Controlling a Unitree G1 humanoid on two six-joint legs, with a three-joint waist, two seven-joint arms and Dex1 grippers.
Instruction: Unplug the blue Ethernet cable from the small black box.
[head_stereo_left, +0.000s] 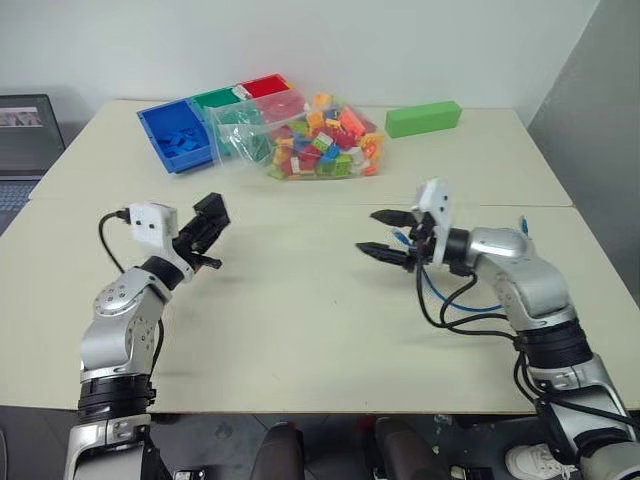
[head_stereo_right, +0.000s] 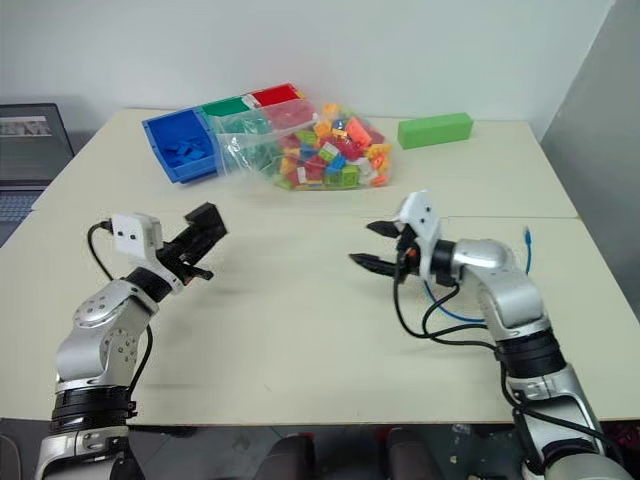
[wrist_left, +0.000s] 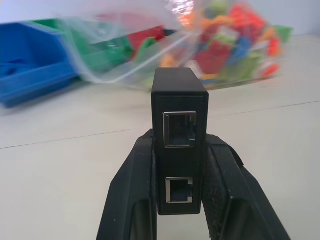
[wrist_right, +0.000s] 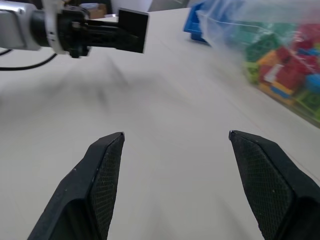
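Beige table (head_stereo_left: 300, 330), grey wall (head_stereo_left: 590, 110)

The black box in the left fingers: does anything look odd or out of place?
Nothing stands out. The small black box sits upright between the left fingers, both sockets empty. The blue Ethernet cable lies apart, by the right arm.

Beige table (head_stereo_left: 300, 320), blue tray (head_stereo_left: 178, 135), brick bag (head_stereo_left: 310, 135), green block (head_stereo_left: 423, 118)

Setting: robotics lab or test room | Evidence: plain beige table (head_stereo_left: 300, 330) against a bare white wall; bag of toy bricks (head_stereo_left: 320, 140) and sorting bins (head_stereo_left: 180, 135) at its far edge; laptop (head_stereo_left: 25, 135) alongside.
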